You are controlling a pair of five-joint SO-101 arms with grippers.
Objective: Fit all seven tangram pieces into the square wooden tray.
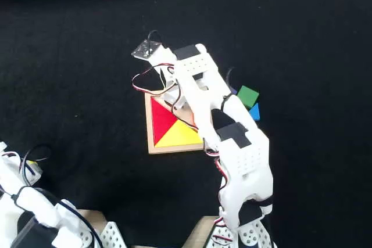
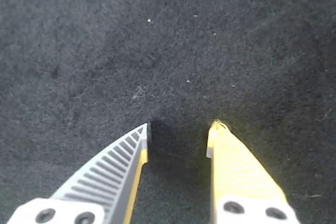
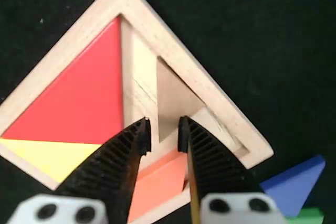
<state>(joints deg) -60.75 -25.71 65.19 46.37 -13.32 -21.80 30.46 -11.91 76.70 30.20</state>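
From above, the right arm hides much of the square wooden tray (image 1: 150, 139), and the orange piece (image 3: 157, 182) is half covered by the right hand (image 3: 164, 129). That hand is part open over one corner of the tan triangle (image 3: 176, 98). The triangle sits in the tray with its long edge parallel to the red triangle (image 3: 79, 98), a strip of bare tray floor between them. The yellow triangle (image 3: 47, 156) adjoins the red one. The blue piece (image 3: 294, 184) and green piece (image 1: 248, 95) lie just outside on the table (image 2: 157, 35). The left hand (image 2: 178, 132) rests part open on the table.

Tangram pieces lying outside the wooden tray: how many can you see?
2. A green square and a blue triangle sit together on the cloth beside the tray; the right arm may hide more.
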